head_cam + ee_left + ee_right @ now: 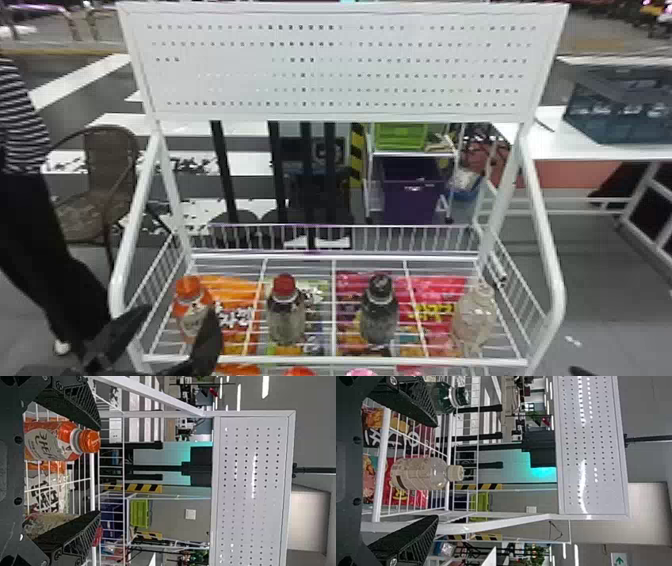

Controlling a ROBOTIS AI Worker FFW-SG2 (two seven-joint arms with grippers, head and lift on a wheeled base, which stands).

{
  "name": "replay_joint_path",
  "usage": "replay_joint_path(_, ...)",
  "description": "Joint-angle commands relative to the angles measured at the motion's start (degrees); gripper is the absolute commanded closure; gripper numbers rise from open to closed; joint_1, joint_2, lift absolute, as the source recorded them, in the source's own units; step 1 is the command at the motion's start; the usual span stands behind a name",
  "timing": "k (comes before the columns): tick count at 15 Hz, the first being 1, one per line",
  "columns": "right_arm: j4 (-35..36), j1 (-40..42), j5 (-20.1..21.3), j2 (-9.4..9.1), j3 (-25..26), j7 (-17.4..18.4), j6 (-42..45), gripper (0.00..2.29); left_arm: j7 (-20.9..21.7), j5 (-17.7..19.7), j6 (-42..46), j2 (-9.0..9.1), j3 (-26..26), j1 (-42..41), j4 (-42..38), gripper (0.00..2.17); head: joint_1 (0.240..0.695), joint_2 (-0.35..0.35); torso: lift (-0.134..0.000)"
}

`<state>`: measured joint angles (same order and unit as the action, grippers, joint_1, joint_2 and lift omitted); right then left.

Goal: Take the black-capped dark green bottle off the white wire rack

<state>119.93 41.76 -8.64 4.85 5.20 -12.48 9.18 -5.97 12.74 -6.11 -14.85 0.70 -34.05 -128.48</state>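
Observation:
The black-capped dark green bottle [380,312] stands upright on the white wire rack [333,359], right of the middle. My left gripper [167,327] is open at the rack's front left corner, well left of that bottle. In the left wrist view, my left gripper [99,470] has its fingers apart, with the orange-capped bottle [49,441] seen between them. A bit of my right gripper [579,371] shows at the bottom right. In the right wrist view, my right gripper [437,471] is open, and the dark green bottle [441,397] is partly hidden behind one finger.
A red-capped bottle [286,315] stands left of the dark green one, a clear pale bottle [475,317] right of it. Colourful snack bags [237,310] lie under the wires. White side rails [547,245] and a perforated panel [340,65] frame the rack.

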Motion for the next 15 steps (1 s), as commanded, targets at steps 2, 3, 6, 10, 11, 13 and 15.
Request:
replay_joint_path(2,-13.2,-6.4,1.6,-0.02,-6.0,0.9,7.0,0.08,0.0,0.0,0.0,0.00,-0.1,-0.3,-0.2,0.15,0.499,0.000,0.000)
replay_joint_path(3,-16.9,-9.0,2.7,-0.02,-7.6,1.3,7.2,0.08,0.0,0.0,0.0,0.00,-0.2,-0.4,-0.2,0.15,0.499,0.000,0.000)
replay_joint_path(6,-24.8,-16.5,2.8,0.07,-11.5,2.9,7.4,0.08,0.0,0.0,-0.2,0.00,-0.2,-0.7,-0.3,0.15,0.499,0.000,0.000)
replay_joint_path(10,-32.1,-25.6,4.1,-0.11,-16.8,4.3,6.7,0.09,0.0,-0.4,-0.2,0.00,-0.2,-1.2,-0.5,0.15,0.499,0.000,0.000)
replay_joint_path(11,-33.3,-27.3,4.0,-0.19,-17.2,4.5,6.1,0.09,0.0,-0.5,-0.2,0.00,-0.3,-1.2,-0.5,0.15,0.499,0.000,0.000)
replay_joint_path(13,-35.3,-30.5,4.2,-0.90,-17.9,4.7,4.9,0.09,0.0,-0.6,-0.2,0.00,-0.3,-1.3,-0.3,0.15,0.499,0.000,0.000)
replay_joint_path(15,-37.9,-33.6,4.2,-1.34,-18.7,4.7,3.7,0.09,0.0,-0.6,-0.4,0.00,-0.3,-1.2,-0.2,0.15,0.499,0.000,0.000)
